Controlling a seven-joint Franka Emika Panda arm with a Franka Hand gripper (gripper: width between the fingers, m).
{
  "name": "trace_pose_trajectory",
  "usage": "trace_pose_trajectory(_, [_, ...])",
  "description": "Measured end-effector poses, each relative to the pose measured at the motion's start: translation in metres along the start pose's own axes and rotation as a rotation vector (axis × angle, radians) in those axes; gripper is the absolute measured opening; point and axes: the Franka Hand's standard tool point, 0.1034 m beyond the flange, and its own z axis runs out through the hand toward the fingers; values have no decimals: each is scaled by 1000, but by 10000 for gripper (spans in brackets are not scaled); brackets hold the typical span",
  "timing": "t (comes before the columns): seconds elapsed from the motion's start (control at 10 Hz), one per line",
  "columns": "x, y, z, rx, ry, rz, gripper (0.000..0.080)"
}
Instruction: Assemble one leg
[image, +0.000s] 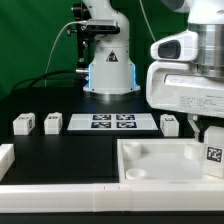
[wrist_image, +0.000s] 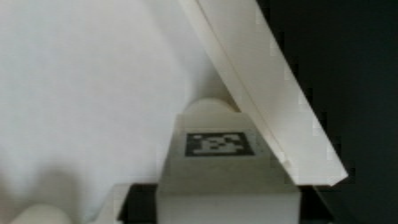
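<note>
Claw (image: 208, 138): clamped on leg (image: 213, 153), upright, tag outward, on white tray (image: 150, 168) at exterior view's right end. Socket beneath not visible. You: hold leg vertical, turn it to screw it into corner socket before releasing.
</note>
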Motion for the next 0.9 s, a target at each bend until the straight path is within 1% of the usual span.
trace_pose_trajectory(0.3, [-1,-1,0,-2,3,326,294])
trace_pose_trajectory(0.6, [-1,-1,0,2,-2,620,294])
trace_pose_trajectory(0.8, [-1,-1,1,1,-2,589,294])
trace_pose_trajectory(0.9, [-1,0,2,0,-3,526,474])
